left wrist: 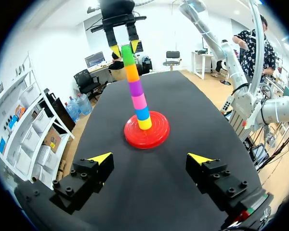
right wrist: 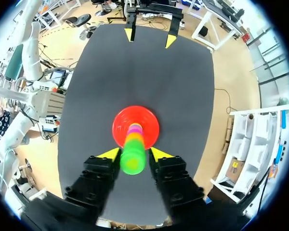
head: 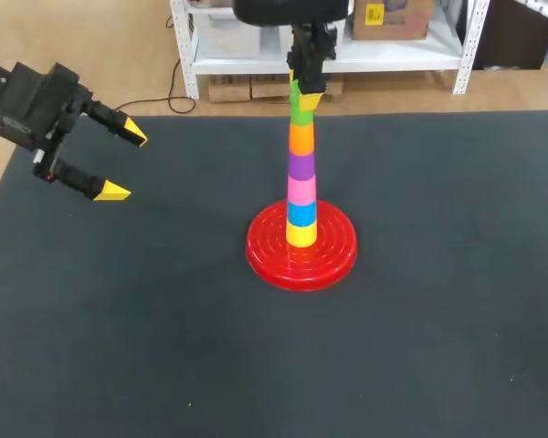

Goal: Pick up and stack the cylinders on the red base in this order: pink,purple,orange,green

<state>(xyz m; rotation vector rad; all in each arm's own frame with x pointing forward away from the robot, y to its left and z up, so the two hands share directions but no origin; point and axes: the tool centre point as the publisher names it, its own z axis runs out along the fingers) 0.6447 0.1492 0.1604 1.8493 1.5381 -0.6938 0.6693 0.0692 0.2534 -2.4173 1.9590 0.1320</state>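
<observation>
Over at nine o'clock on the table, the left gripper [head: 123,162] hangs above the dark, matte, cloth-like table [head: 164,319]. It is spread wide with nothing between its blunt yellow wedge tips, well apart from everything else. Just past the middle of the table, a little toward three o'clock, sits the red base [head: 265,251], a glossy plastic disc with raised concentric rings. A slim tower of smooth, shiny, slightly tapered plastic pieces rises from the middle of the base. From the bottom up they are a yellow cylinder [head: 300,235], a blue cylinder [head: 301,213], the pink cylinder [head: 301,190], the purple cylinder [head: 301,166], the orange cylinder [head: 301,138] and the green cylinder [head: 299,114]. Each piece touches the one below it, and in the left wrist view the column leans a little. The right gripper [head: 303,96] comes straight down from twelve o'clock and sits at the very top of the tower, close on either side of the green cylinder. I cannot tell whether it is clamping that piece or standing just clear of it.
</observation>
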